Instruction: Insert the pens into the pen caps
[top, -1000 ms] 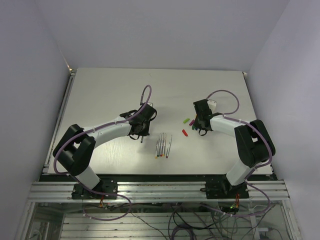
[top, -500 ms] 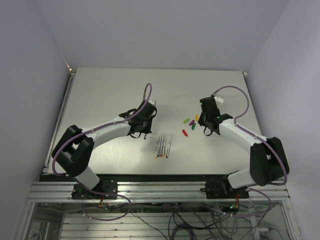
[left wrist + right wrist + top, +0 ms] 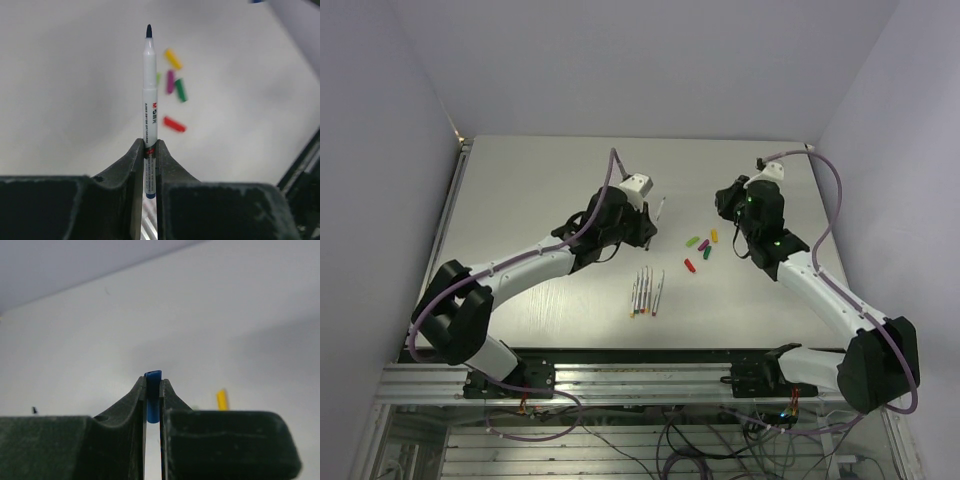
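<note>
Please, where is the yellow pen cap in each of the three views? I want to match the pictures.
Top external: the yellow cap lies right of centre, at the right end of the group of caps.
Left wrist: the cap is in the upper middle, just right of the pen.
Right wrist: the cap is at the lower right, seen nearly end-on.
Shared landmark: the pale table under it in all three views.

Soft even light, faint shadows, wrist backgrounds blurred
</note>
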`<state>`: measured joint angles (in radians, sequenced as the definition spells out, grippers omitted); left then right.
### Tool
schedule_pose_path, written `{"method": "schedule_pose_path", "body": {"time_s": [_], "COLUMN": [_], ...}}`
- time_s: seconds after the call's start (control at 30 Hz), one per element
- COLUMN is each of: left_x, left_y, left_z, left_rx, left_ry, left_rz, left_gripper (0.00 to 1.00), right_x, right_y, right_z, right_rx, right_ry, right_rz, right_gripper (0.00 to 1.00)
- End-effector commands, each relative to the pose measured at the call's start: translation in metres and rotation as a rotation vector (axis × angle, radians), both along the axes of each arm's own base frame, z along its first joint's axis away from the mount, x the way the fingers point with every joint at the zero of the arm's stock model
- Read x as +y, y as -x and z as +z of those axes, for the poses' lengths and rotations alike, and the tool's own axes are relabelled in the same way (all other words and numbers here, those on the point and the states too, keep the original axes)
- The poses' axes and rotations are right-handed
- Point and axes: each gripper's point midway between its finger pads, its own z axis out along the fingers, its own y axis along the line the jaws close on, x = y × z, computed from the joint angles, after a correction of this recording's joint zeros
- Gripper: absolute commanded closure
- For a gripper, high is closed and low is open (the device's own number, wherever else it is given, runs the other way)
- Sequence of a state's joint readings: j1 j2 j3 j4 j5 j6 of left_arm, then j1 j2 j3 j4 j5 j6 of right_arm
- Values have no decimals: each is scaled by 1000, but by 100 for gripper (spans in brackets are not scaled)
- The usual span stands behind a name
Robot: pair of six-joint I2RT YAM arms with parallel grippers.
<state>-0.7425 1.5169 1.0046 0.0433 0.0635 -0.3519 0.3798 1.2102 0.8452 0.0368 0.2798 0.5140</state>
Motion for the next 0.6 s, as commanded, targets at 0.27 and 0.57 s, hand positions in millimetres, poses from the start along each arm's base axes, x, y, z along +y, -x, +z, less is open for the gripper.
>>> {"method": "schedule_pose_path", "body": {"time_s": [0.27, 0.57], "left_x": [-62, -64], "left_y": [25, 28], "left_z": [77, 80], "left_rx": [-64, -63], "left_ry": [340, 348], "left_rz": [-241, -248], "left_gripper": [93, 93], "right_x": [47, 64], "right_y": [-20, -18], "right_z": [100, 110], "right_rx": [-381, -427], "right_ry": [-165, -234], "right_rz": [217, 294], "right_gripper": [100, 100]}}
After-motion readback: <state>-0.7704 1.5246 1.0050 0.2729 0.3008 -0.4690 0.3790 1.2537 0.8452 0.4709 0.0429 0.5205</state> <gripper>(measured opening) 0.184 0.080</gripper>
